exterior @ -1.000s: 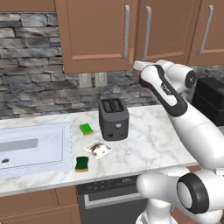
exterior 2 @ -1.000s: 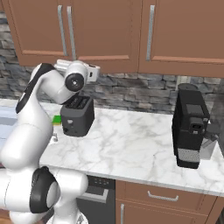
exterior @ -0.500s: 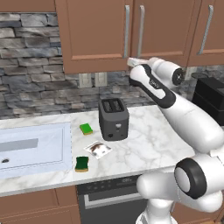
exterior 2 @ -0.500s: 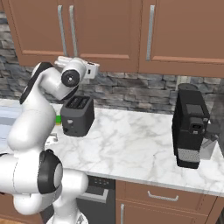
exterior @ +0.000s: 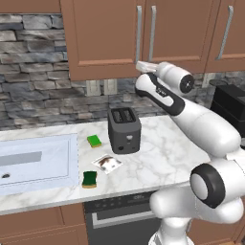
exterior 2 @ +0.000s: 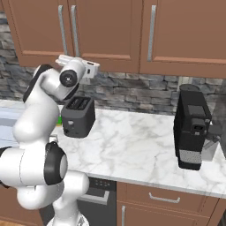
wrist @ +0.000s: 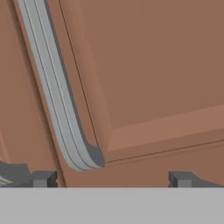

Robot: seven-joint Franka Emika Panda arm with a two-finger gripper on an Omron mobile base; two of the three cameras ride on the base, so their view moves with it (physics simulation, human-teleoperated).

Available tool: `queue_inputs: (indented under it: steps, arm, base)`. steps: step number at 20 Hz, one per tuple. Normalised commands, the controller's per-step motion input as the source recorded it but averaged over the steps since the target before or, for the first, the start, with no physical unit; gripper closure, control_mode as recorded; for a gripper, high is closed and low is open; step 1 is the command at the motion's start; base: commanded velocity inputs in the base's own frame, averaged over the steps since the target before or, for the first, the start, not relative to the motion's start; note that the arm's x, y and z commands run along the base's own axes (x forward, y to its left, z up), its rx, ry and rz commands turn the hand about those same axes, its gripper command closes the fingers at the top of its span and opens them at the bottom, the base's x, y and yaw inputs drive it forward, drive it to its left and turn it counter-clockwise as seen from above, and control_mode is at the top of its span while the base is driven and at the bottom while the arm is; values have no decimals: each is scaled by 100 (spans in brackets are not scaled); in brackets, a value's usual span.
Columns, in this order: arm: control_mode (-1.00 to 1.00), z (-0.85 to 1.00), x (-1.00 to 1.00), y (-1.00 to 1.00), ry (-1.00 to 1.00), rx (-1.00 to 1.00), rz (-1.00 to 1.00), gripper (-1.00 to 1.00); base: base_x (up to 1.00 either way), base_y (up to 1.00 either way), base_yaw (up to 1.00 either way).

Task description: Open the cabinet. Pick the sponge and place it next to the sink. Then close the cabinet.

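— Looking at the cabinet (exterior: pixel 143 36): what is it like?
— Wide, brown wood, hung on the wall above the marble counter (exterior: pixel 162 153), with two flat-panel doors, both shut. Each door carries a long upright silver bar handle (exterior: pixel 139 31), and the two bars stand side by side at the middle seam.
— And the sponge?
— The dark green one with the orange-brown layer, the sponge (exterior: pixel 89 179), lies on the counter near its front edge, just beside the right rim of the sink (exterior: pixel 38 162). A brighter light-green sponge (exterior: pixel 94 140) sits farther back, next to the black toaster (exterior: pixel 124 129), and a small printed card (exterior: pixel 107 163) lies between the two.
— The claw?
— The gripper (wrist: pixel 111 178) is up at the lower edge of the cabinet doors, jaws spread wide, nothing between them. In the hand view its fingertips (wrist: pixel 43 178) sit just under the rounded lower end of one handle, with the bar nearer one tip than the other. Whether a tip touches the wood I cannot tell.
— What is hard to make out?
— From the base cameras the fingers are hidden behind the white wrist (exterior: pixel 172 79). The cabinet's top is cut off, as is the sink's left end. On the right, the black coffee machine (exterior 2: pixel 192 128) stands well apart from the arm.
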Motion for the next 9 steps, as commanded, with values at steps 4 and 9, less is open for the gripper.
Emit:
queue_inputs:
  steps: [4,9]
  arm:
    - [-100,0,20,10,0,0,0,-100]
    - [-100,0,16,2,0,0,0,-100]
  base:
    - [0,0,0]
    - [0,0,0]
